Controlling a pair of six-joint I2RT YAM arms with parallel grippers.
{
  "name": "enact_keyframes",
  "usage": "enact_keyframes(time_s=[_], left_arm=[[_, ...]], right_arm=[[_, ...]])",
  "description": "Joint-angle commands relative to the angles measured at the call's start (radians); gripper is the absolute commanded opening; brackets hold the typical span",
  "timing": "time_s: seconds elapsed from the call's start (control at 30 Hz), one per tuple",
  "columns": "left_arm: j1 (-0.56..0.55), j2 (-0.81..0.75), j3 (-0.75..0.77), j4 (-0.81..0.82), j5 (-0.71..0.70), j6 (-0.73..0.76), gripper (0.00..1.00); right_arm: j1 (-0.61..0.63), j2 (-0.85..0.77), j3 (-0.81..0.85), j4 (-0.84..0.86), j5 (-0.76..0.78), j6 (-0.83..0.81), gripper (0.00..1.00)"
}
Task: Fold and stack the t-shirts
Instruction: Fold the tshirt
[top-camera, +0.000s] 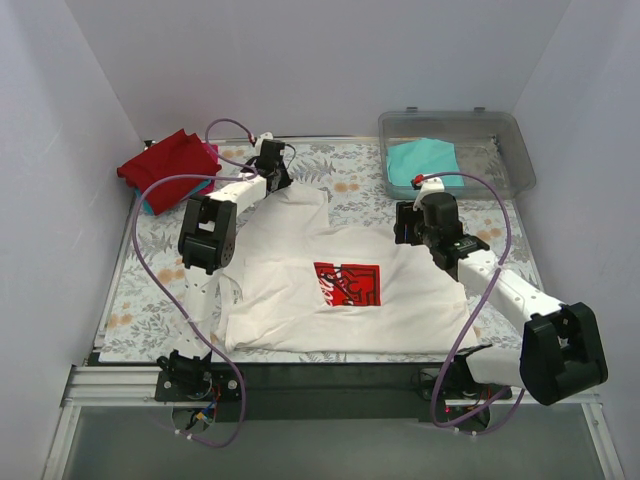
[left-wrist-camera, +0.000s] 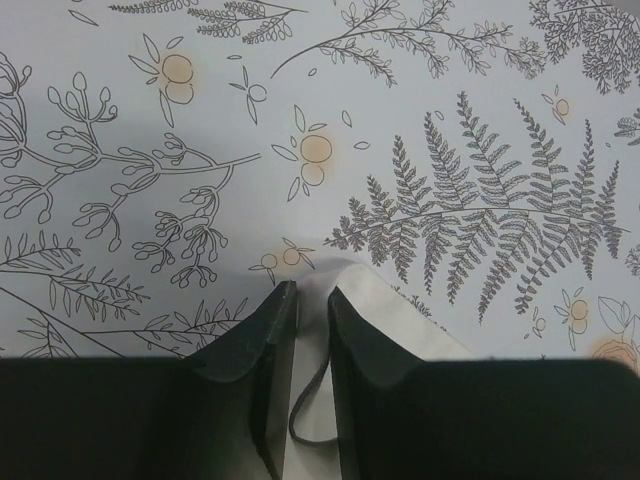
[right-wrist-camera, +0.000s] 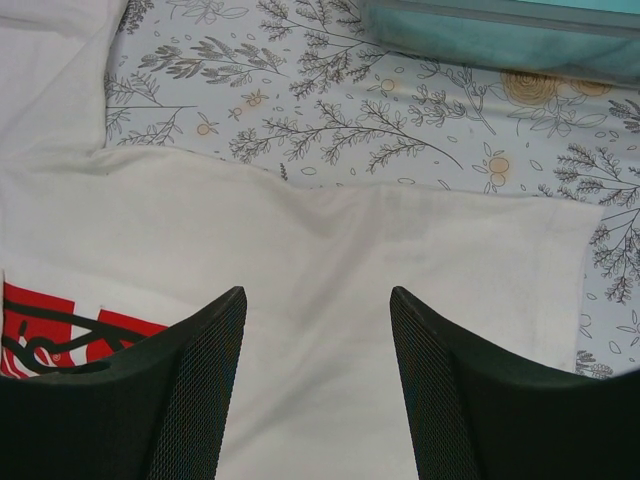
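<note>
The white t-shirt (top-camera: 300, 260) with a red square print (top-camera: 347, 284) lies spread on the patterned table cover. My left gripper (top-camera: 276, 180) is shut on a corner of the white t-shirt (left-wrist-camera: 395, 300) at its far left; cloth is pinched between the fingers (left-wrist-camera: 255, 350). My right gripper (top-camera: 408, 232) is open and empty over the shirt's right side; the white cloth (right-wrist-camera: 320, 260) shows between its fingers (right-wrist-camera: 200, 350). A stack of folded red, pink and blue tees (top-camera: 170, 165) sits at the far left. A teal tee (top-camera: 424, 160) lies in the bin.
A clear plastic bin (top-camera: 510, 150) stands at the back right and also shows in the right wrist view (right-wrist-camera: 500, 40). The floral table cover (top-camera: 150, 290) has white walls on three sides. The table's near edge is a metal rail (top-camera: 330, 375).
</note>
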Motion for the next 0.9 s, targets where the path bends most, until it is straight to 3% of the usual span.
enact_keyframes(time_s=[0.0, 0.1, 0.13, 0.17, 0.2, 0.5, 0.63, 0.87], left_arm=[[0.006, -0.065, 0.004, -0.008, 0.004, 0.000, 0.19], [0.006, -0.089, -0.011, -0.008, 0.023, 0.000, 0.17], [0.006, -0.097, -0.016, -0.008, 0.027, 0.000, 0.13], [0.008, -0.102, -0.025, -0.008, 0.035, 0.000, 0.02], [0.008, -0.114, -0.028, -0.010, 0.038, 0.000, 0.00], [0.008, -0.278, -0.171, 0.056, 0.027, -0.005, 0.00], [0.006, -0.355, -0.276, 0.114, 0.020, -0.006, 0.00], [0.006, -0.386, -0.313, 0.119, 0.037, 0.003, 0.00]], right_arm=[[-0.013, 0.018, -0.006, 0.048, 0.003, -0.014, 0.54], [-0.019, 0.023, -0.004, 0.048, 0.003, -0.014, 0.54], [-0.020, 0.024, -0.004, 0.048, 0.001, -0.014, 0.54], [-0.022, 0.026, -0.004, 0.050, 0.001, -0.014, 0.54], [-0.022, 0.029, -0.004, 0.050, 0.001, -0.015, 0.54], [-0.036, 0.050, 0.007, 0.051, 0.029, -0.025, 0.54], [-0.103, 0.087, 0.025, 0.073, 0.027, -0.025, 0.54], [-0.220, 0.260, 0.135, 0.107, 0.024, -0.026, 0.54]])
